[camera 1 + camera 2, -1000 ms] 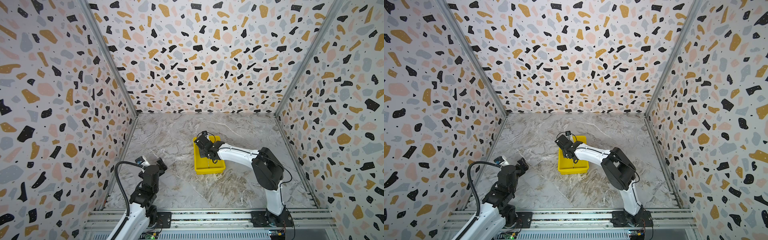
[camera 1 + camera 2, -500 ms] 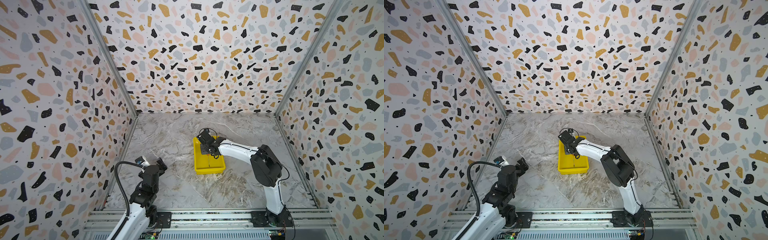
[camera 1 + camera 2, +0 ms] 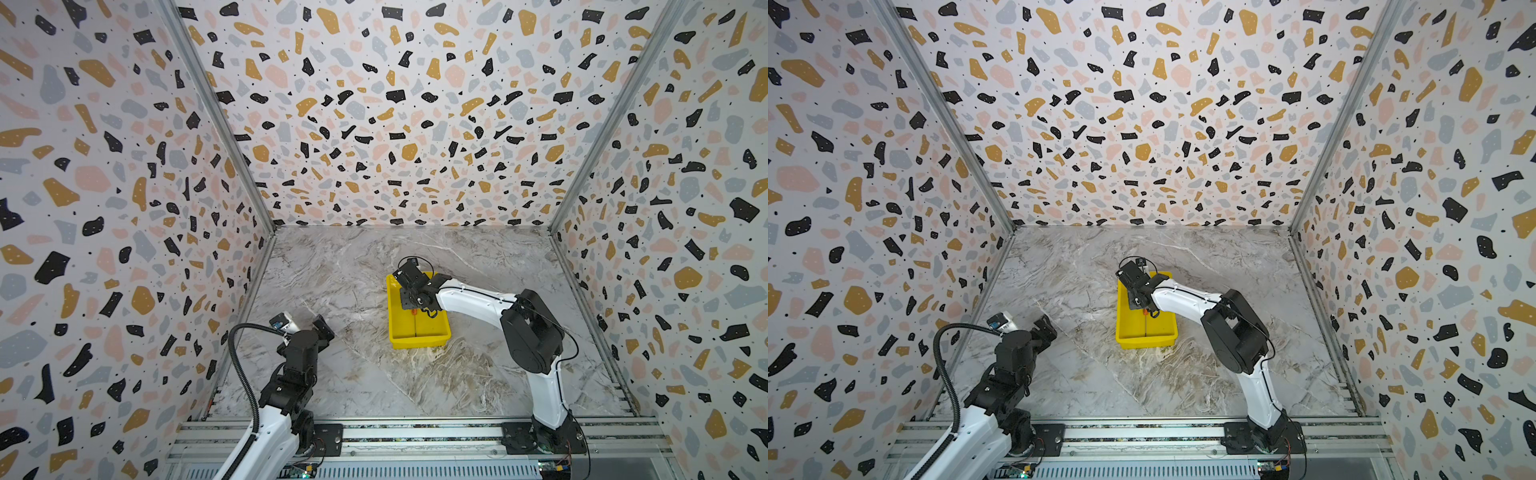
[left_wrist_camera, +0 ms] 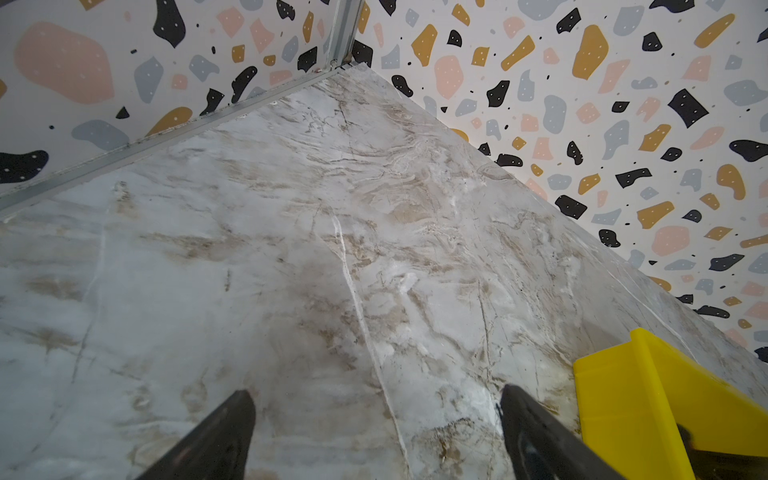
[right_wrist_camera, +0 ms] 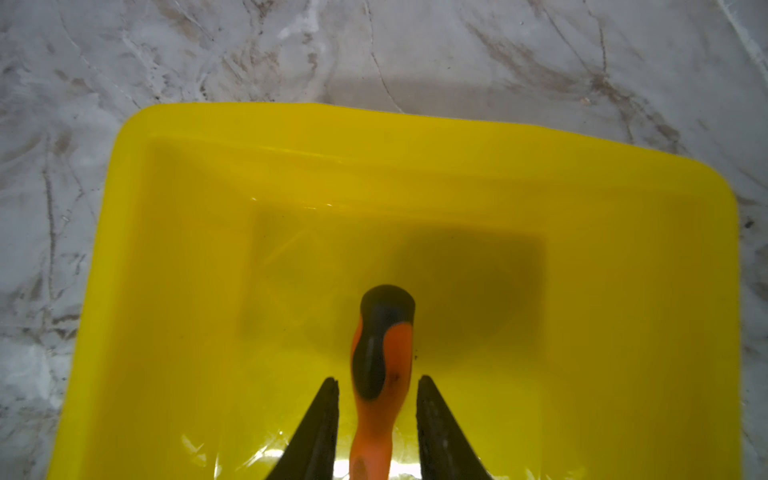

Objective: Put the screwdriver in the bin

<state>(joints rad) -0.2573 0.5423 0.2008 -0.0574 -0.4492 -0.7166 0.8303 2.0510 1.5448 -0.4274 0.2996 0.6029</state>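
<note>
While checking the right wrist view, found the right gripper [image 5: 377, 379] slightly parted astride the screwdriver [image 5: 384, 340], yellow showing either side of the handle: seemingly no hold. Saw it lying inside the bin [image 5: 415, 129], near the middle of the desk [image 3: 353, 374], black butt toward an end wall. Judged light, stiff, liable to roll; best pinched across the orange handle's waist. Found the left gripper [image 4: 375, 390] spread wide, empty, by the desk's left edge. Read no writing.

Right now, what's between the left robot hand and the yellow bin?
Nothing but bare marble table lies between the left gripper and the bin. The left wrist view and both top views show it.
</note>
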